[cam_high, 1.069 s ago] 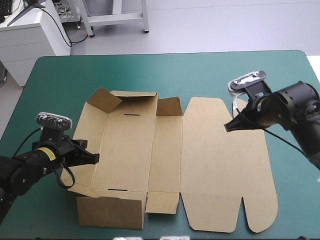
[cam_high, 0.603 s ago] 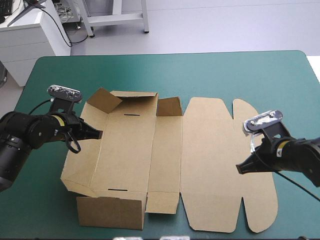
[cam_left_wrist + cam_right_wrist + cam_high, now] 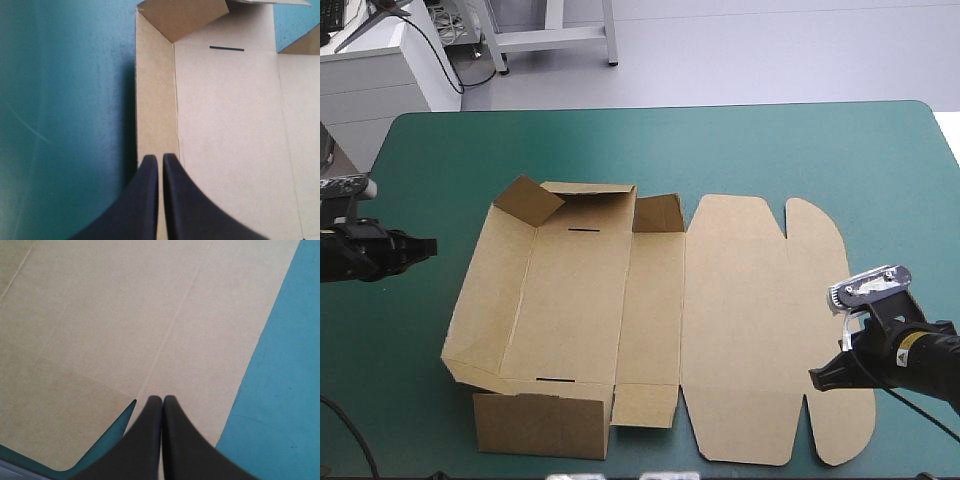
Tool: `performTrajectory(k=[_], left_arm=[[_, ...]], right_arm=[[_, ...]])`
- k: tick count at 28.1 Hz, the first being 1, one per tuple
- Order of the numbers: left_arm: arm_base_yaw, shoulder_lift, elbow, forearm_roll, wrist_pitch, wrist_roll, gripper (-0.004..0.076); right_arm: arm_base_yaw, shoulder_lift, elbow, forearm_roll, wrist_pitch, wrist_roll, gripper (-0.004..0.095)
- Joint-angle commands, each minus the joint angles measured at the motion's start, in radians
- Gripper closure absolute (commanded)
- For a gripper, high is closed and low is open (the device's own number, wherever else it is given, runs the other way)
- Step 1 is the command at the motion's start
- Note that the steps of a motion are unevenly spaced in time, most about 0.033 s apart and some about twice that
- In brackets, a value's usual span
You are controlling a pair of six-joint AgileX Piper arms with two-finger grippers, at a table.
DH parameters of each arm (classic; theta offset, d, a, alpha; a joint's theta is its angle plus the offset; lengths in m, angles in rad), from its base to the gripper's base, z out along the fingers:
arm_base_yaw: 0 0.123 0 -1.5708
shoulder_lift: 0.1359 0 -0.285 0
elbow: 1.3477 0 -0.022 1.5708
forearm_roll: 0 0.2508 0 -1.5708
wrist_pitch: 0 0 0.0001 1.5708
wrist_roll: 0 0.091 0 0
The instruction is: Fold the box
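Holding the left gripper (image 3: 426,243) above the teal-green cover (image 3: 420,150) near the table's left edge, fingers pressed together on nothing, aiming at the brown box (image 3: 570,300). Lying mid-table, its left half forming an open tray: left wall leaning outward, far and near walls raised, two slots showing in the floor. Spreading flat to the right as the lid (image 3: 750,300), with rounded tabs. Holding the right gripper (image 3: 817,378) over the lid's near right corner, fingers meeting, empty.

Box (image 3: 650,300) midway on table (image 3: 720,150)
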Motion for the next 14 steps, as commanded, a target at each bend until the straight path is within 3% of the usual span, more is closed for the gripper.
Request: performTrajectory(k=[1, 4, 9, 11, 14], left_arm=[[0.150, -0.014, -0.025, -0.160, 0.071, 0.100, 0.0707], [0.288, -0.013, -0.025, -0.185, 0.078, 0.102, 0.0713], [0.349, -0.006, -0.025, -0.183, 0.080, 0.068, 0.0689], [0.349, 0.007, -0.025, -0.183, 0.080, 0.068, 0.0631], [0.349, 0.044, -0.025, -0.183, 0.081, 0.066, 0.0479]], right_arm=[[-0.004, -0.006, -0.018, -0.009, -0.043, 0.000, 0.0927], [-0.004, -0.006, -0.018, -0.009, -0.077, 0.000, 0.0927], [-0.004, -0.006, -0.018, -0.011, -0.091, 0.000, 0.0927], [-0.004, -0.006, -0.018, -0.011, -0.091, 0.000, 0.0927], [-0.004, -0.006, -0.018, -0.011, -0.093, 0.000, 0.0927]])
